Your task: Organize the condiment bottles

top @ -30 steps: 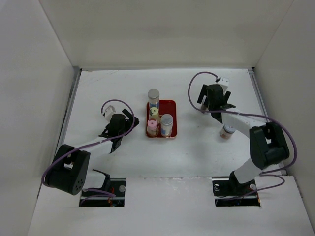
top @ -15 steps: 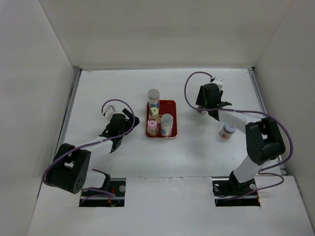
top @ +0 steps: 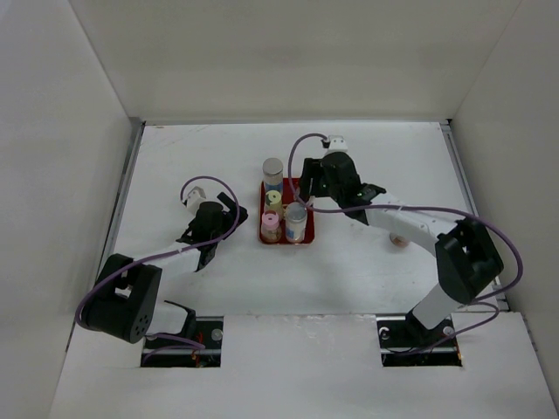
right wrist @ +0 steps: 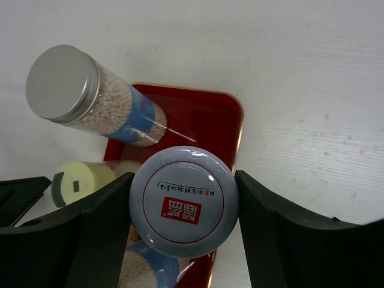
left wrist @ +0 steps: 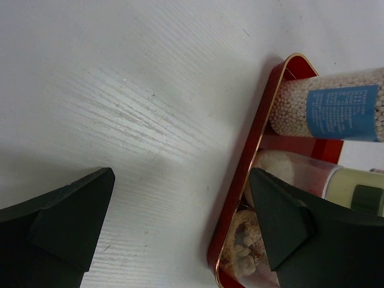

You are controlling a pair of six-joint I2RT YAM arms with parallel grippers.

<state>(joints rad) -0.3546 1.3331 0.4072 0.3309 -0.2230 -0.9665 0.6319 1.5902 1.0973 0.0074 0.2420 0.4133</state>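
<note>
My right gripper [right wrist: 183,180] is shut on a condiment bottle with a bluish-grey cap [right wrist: 183,201], held over the right side of the red tray [right wrist: 210,114]. From above, the right gripper [top: 316,185] hides that bottle. In the tray stand a grey-capped bottle [top: 273,168], a pale yellow one [top: 272,199], a pink one [top: 272,218] and a bluish-capped one [top: 297,214]. Another bottle [top: 398,238] stands on the table to the right, half hidden by the arm. My left gripper [top: 218,223] is open and holds nothing, just left of the tray [left wrist: 252,156].
White walls enclose the table on the left, back and right. The purple cables loop above both wrists. The right forearm stretches across the table between the tray and the lone bottle.
The right arm has swung left from the table's right side to above the tray, its jaws now shut on a bottle. The left arm has not moved.
</note>
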